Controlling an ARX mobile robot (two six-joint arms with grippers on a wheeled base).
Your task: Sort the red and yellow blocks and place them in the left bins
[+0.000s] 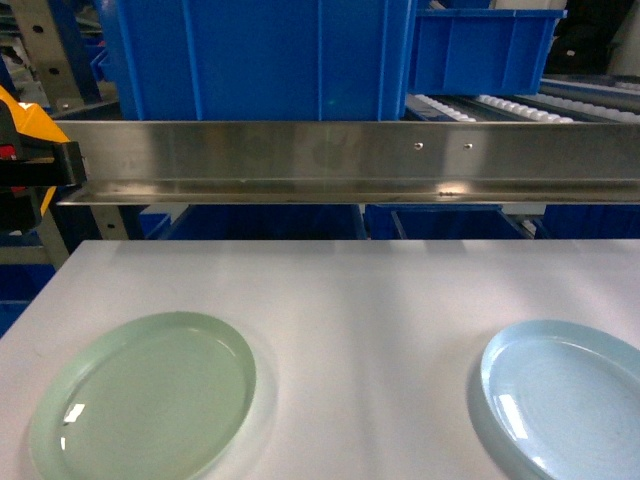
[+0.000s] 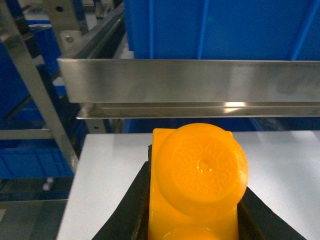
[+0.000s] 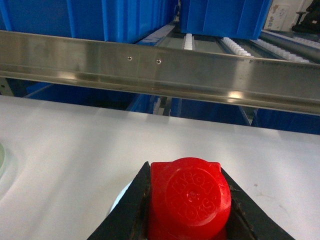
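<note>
Embossed lettering on yellow block (image 2: 200,175) and red block (image 3: 190,197) studs, illegible.

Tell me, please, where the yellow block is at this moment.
The yellow block is clamped in the left gripper, seen in the left wrist view and at the left edge of the head view, above the left part of the white table, just before the steel rail.

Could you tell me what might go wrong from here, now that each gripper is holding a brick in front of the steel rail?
1. The steel rail runs across in front of the blue bins; a low approach by either arm could strike it.
2. The yellow brick sticks well out of the left gripper, so a knock might lever it loose.
3. The red brick in the right gripper must cross to the left bins and could end in the right-hand bin.
</note>
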